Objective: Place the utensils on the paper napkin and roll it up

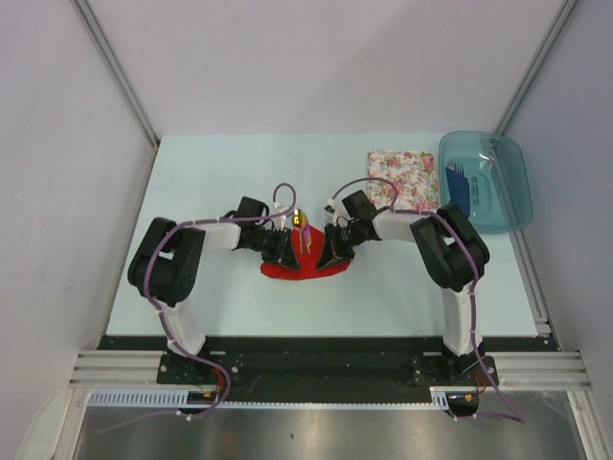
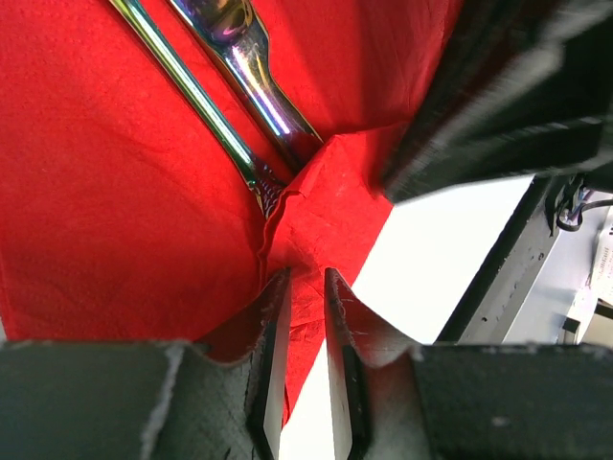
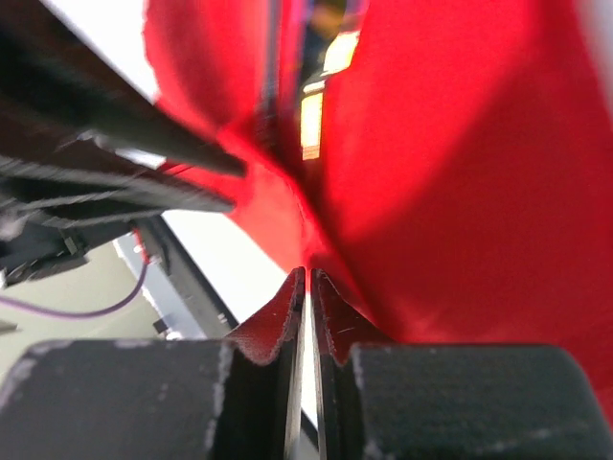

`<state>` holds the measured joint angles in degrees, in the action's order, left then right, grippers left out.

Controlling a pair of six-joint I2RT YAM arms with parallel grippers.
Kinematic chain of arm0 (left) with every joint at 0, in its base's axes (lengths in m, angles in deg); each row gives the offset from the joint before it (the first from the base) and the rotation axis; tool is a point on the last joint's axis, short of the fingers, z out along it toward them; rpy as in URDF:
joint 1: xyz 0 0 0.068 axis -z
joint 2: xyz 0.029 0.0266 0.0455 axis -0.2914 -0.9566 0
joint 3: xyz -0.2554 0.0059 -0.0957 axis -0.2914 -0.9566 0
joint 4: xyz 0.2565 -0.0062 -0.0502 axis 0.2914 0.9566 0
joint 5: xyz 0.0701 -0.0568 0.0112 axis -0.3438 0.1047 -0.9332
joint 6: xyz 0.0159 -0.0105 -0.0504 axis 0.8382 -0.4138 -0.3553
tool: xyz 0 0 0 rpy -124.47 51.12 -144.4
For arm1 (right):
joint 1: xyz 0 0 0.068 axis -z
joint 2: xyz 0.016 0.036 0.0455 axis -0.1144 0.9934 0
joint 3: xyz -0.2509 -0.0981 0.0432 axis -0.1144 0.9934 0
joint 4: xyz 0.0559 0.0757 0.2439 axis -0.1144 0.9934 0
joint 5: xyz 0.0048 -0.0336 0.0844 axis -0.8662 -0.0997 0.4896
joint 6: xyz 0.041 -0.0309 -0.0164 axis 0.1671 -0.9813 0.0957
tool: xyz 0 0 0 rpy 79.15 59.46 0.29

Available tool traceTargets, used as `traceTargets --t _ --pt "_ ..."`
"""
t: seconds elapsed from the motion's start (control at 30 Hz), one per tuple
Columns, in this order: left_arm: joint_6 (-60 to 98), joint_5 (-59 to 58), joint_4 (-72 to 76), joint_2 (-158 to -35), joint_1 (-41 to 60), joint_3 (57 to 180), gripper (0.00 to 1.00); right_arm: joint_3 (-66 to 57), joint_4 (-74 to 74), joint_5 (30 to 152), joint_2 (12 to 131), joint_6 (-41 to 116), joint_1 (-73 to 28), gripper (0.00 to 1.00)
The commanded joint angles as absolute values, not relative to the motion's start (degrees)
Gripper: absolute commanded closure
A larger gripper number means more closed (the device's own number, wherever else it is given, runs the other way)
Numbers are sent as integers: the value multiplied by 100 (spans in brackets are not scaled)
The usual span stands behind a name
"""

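Note:
The red paper napkin (image 1: 302, 265) lies at the table's middle between my two grippers, its near edge smoothly curved. Two slim shiny utensils (image 2: 251, 79) lie side by side on it, and a gold spoon head (image 1: 301, 219) sticks out past its far edge. My left gripper (image 2: 305, 280) is slightly open at a wrinkled fold of the napkin (image 2: 115, 192), just below the handle ends. My right gripper (image 3: 306, 274) is pinched shut on the napkin's (image 3: 460, 192) edge, with the paper rising from its tips. From above, the left gripper (image 1: 284, 251) and right gripper (image 1: 331, 251) face each other closely.
A white floral-print napkin (image 1: 402, 178) lies at the back right. Beside it stands a teal plastic tub (image 1: 498, 206) with a blue item (image 1: 458, 184) inside. The table's right edge runs close beside the tub.

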<state>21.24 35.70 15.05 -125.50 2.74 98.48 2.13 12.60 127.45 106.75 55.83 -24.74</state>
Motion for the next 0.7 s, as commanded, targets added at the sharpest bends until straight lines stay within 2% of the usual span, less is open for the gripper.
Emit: traceTargets --t 0.0,0.1,0.4,0.6,0.67 --pt "2122 3637 1323 -12540 248 9844 74 -36 1439 12422 10896 5400 -2525 90" --pt "2122 3628 1314 -12531 239 9844 74 -80 1562 12378 10721 5295 -2499 87" --pt "2078 3654 1271 -12505 230 9818 73 -177 2220 12317 9773 5048 -1919 52" --pt "2069 3663 1218 -12479 230 9783 73 166 2625 11895 9411 4785 -1506 34" --pt "2069 3663 1227 -12488 230 9782 73 245 2722 11719 9420 4662 -1400 32"
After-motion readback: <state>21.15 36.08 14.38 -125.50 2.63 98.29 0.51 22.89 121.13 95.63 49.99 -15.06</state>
